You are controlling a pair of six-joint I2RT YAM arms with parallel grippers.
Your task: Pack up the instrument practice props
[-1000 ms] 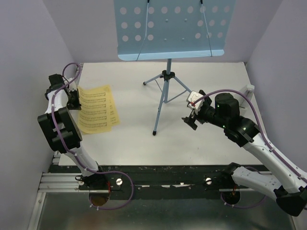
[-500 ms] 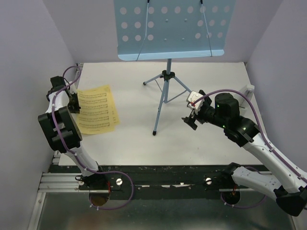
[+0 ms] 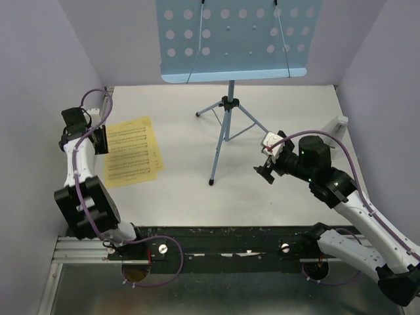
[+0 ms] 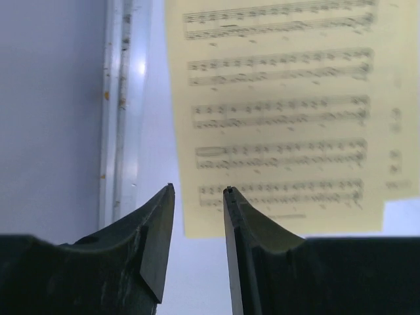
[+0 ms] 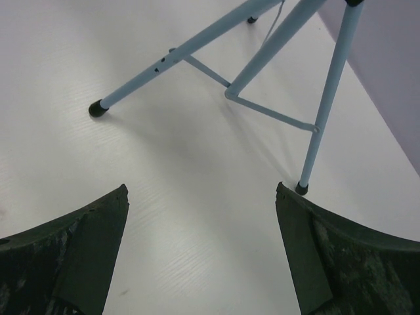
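The left arm has pulled back toward its base and its claw has slid a little left, to the outer edge of the pages; the right claw has drifted slightly right and nearer, away from the stand. The pages lie flat on the desk at its left side, stacked a bit askew. In the left wrist view the claw has its fingers a narrow gap apart with nothing between them, one tip over bare desk and the other over the pages, whose left edge runs between them. Whether the tips touch the paper cannot be told. The stand is upright at the back centre, its tripod feet on the desk and its punched panel tilted overhead. The right claw is spread wide and holds nothing, hovering just beside the stand's legs. A small whitish piece sits at the desk's right edge, against the wall.
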